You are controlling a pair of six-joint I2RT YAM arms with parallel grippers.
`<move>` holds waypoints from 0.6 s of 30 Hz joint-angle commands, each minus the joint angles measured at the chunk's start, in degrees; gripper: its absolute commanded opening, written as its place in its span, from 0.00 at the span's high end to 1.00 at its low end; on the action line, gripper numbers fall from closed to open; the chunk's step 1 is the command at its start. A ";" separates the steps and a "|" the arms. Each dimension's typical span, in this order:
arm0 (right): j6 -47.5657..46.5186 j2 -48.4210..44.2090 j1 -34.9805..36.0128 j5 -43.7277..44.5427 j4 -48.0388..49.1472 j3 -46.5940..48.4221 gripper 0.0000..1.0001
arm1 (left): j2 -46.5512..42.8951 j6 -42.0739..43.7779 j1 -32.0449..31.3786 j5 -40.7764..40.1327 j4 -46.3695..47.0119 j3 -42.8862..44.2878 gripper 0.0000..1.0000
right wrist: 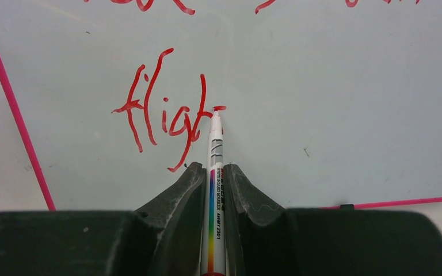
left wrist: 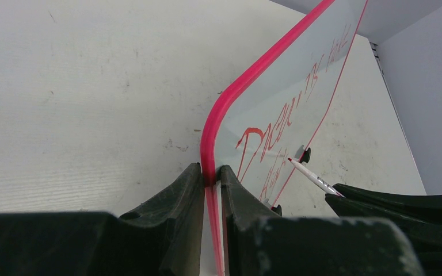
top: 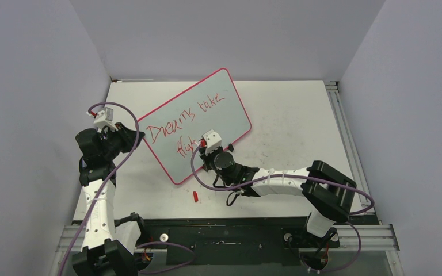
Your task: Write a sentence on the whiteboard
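The whiteboard (top: 207, 118) lies slanted on the table, pale grey with a red-pink rim, and carries red writing "Dreams take" with "fligh" beneath it. My left gripper (top: 133, 135) is shut on the board's left corner; in the left wrist view its fingers (left wrist: 193, 190) pinch the pink rim (left wrist: 221, 115). My right gripper (right wrist: 212, 169) is shut on a white marker (right wrist: 215, 172) with a rainbow stripe. The marker's red tip touches the whiteboard (right wrist: 322, 86) at the end of the last letter. From above, the right gripper (top: 206, 150) sits over the lower line of writing.
A small red marker cap (top: 195, 196) lies on the white table (top: 288, 115) near the board's front edge. Grey walls enclose the table on three sides. A metal rail (top: 345, 132) runs along the right edge. Two black clip feet (left wrist: 305, 155) sit on the board's lower edge.
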 commanded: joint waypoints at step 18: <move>0.47 1.94 -1.49 2.10 2.98 2.49 0.95 | 0.17 0.85 -0.83 1.90 0.10 0.51 0.87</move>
